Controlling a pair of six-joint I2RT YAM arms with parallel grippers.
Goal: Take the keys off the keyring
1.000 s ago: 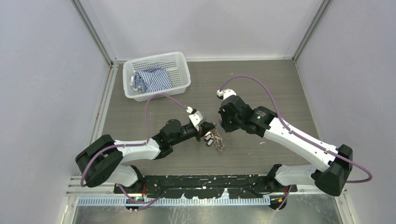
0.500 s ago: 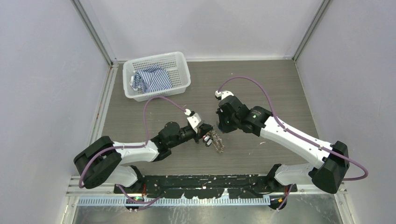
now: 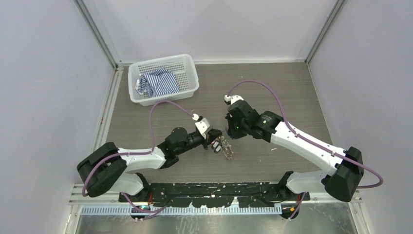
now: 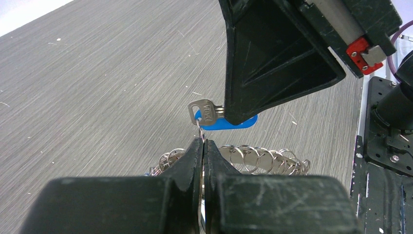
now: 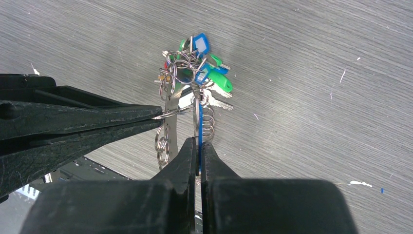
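Midway across the grey counter (image 3: 272, 87), the left fingers (image 4: 190, 161) are pressed tight on a thin loop of wire. It is apparently the keyring (image 5: 165, 115) itself, though the steel is too fine to be sure. Opposite, the right fingers (image 5: 187, 156) are clamped on a blue-tagged key (image 4: 207, 113) just above that loop. Beside them the rest of the keys (image 5: 197, 66), with blue and green tags, bunch together along a string of small split rings (image 4: 258, 158). A white mesh basket (image 3: 190, 63) holding a striped cloth (image 3: 158, 82) sits at the counter's far left.
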